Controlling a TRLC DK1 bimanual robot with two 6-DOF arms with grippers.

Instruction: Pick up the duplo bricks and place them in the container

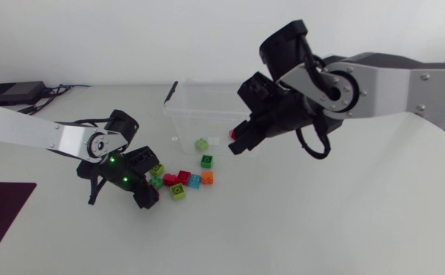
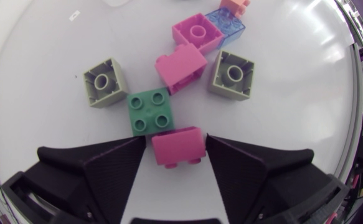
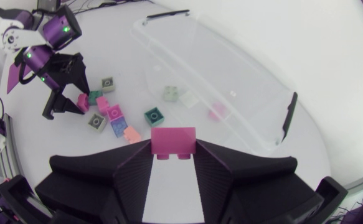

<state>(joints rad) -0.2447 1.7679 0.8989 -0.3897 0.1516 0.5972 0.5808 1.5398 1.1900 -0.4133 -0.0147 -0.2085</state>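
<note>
Right hand (image 3: 174,148) is clamped on a red brick (image 3: 174,138), which hangs at the near wall of the clear container (image 3: 231,68). Risk: let go here, it may clip the rim and drop outside. Left hand (image 2: 175,137) sits low on the desk (image 2: 306,93), open just wider than a second red brick (image 2: 178,146) lying between its fingers, a thin gap on one side. A green brick (image 2: 150,111) touches that brick, so closing could drag or twist both. Head view: the left hand covers its brick. The container's clear walls are hard to trace, and which small bricks lie inside is partly unclear
</note>
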